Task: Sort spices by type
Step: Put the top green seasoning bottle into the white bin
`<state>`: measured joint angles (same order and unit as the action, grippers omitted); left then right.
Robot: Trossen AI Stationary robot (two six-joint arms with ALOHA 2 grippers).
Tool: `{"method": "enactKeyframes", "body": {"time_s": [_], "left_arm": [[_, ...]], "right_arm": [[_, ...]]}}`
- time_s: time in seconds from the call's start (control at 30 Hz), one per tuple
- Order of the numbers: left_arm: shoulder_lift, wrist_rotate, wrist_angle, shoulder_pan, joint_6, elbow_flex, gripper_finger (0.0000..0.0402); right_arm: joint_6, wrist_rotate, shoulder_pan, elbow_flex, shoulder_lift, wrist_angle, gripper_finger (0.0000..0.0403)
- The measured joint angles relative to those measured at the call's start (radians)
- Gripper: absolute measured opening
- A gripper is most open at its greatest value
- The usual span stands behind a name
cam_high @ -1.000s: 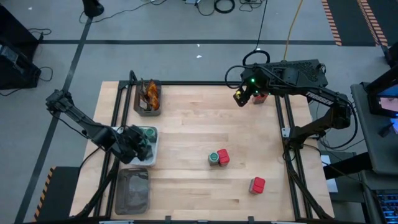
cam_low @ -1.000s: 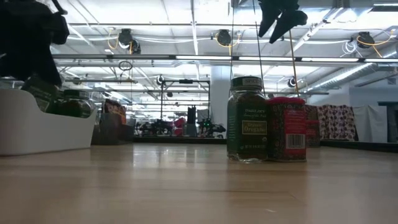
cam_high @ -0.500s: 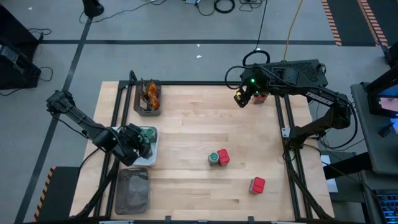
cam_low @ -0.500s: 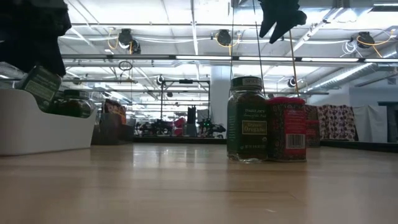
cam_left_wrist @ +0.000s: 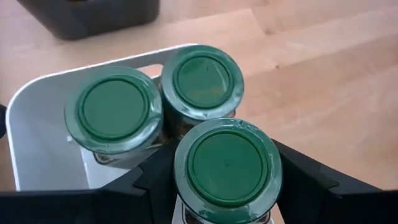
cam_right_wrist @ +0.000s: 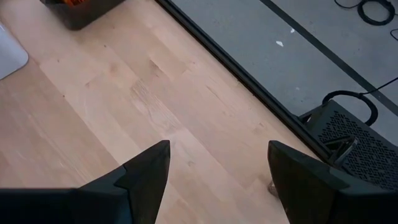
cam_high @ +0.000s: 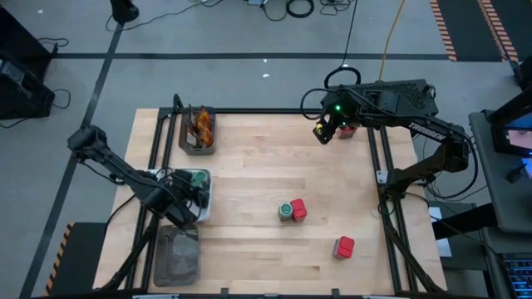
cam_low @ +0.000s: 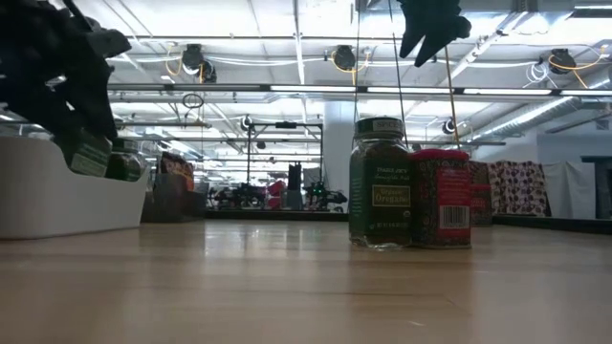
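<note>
Turned since a second ago, the left end effector (cam_left_wrist: 227,186) grips a green-lidded jar (cam_left_wrist: 227,165) inside the white tray (cam_left_wrist: 43,155), beside two other jars. Releasing seems next. Beyond the tray, the right end effector (cam_right_wrist: 217,180) waits open over the worktop (cam_high: 274,166).

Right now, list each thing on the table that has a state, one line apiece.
left gripper: shut on a green-lidded jar, over the white tray.
right gripper: open, empty, above the table's far right corner.
two green-lidded jars in the white tray: upright, lids on.
oregano jar: upright, lid on, beside a red packet.
lone red packet: unsorted.
near grey tray: no spices visible.
</note>
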<state>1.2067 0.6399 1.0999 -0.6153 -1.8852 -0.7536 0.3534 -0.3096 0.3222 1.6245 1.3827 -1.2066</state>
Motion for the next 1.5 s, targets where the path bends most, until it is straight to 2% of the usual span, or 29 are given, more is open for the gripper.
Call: {"method": "enactKeyframes", "body": {"time_s": [0.17,0.43,0.7,0.97,1.23,1.37,1.5], "left_arm": [[0.029,0.017,0.025,0.0,-0.069,0.0,0.0213],[0.062,0.025,0.035,0.0,-0.072,0.0,0.0213],[0.101,0.026,-0.004,0.0,-0.072,0.0,0.0246],[0.109,0.025,-0.029,0.0,-0.072,0.0,0.0252],[0.108,-0.078,-0.044,0.0,-0.065,0.0,0.0256],[0.108,-0.089,-0.043,0.0,-0.04,0.0,0.0279],[0.108,-0.089,-0.04,0.001,-0.04,0.001,0.0323]], "right_arm": [[-0.003,0.001,0.0,0.0,0.0,-0.004,0.0254],[-0.003,0.001,0.0,0.0,0.0,-0.014,0.0254],[-0.003,0.001,0.0,0.0,0.0,-0.014,0.0254],[-0.003,0.001,0.0,0.0,0.0,-0.014,0.0254],[-0.003,0.001,0.0,0.0,0.0,-0.014,0.0254],[-0.004,0.001,0.0,0.0,0.0,-0.013,0.0254],[-0.007,0.001,0.0,0.0,0.0,-0.013,0.0254]]}}
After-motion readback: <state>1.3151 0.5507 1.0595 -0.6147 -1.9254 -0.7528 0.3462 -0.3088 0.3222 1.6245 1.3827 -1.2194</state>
